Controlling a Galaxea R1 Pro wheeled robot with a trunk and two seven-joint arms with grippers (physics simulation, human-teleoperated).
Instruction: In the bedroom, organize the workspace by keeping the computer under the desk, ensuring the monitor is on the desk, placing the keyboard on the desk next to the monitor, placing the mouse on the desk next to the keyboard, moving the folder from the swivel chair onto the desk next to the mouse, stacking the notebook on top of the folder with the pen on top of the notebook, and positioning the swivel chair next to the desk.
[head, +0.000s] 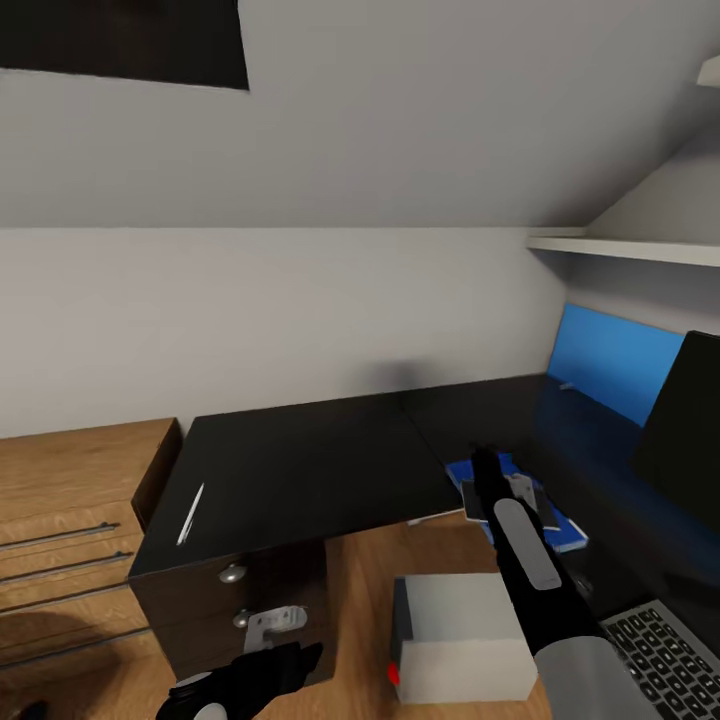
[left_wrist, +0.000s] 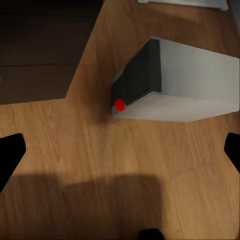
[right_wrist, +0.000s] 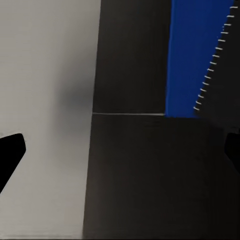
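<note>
The blue folder (head: 562, 537) lies on the black desk (head: 480, 415), with the dark notebook (head: 469, 498) on it, largely hidden by my right arm. My right gripper (head: 497, 478) hovers over the desk beside them, open and empty; its fingertips (right_wrist: 11, 156) stand wide apart. A thin white pen (head: 190, 513) lies on the black drawer cabinet (head: 290, 465). The monitor (head: 690, 425) stands at the right, the keyboard (head: 668, 650) in front of it. The grey computer (head: 468, 640) (left_wrist: 185, 82) sits on the floor. My left gripper (head: 270, 668) (left_wrist: 120, 155) hangs open above the floor. Mouse and swivel chair are out of view.
A light-wood drawer unit (head: 70, 500) adjoins the cabinet on the left. A white shelf (head: 630, 248) juts out above the desk's blue back panel (head: 610, 360). Grey wall runs behind everything. Wood floor (left_wrist: 100, 150) lies between cabinet and computer.
</note>
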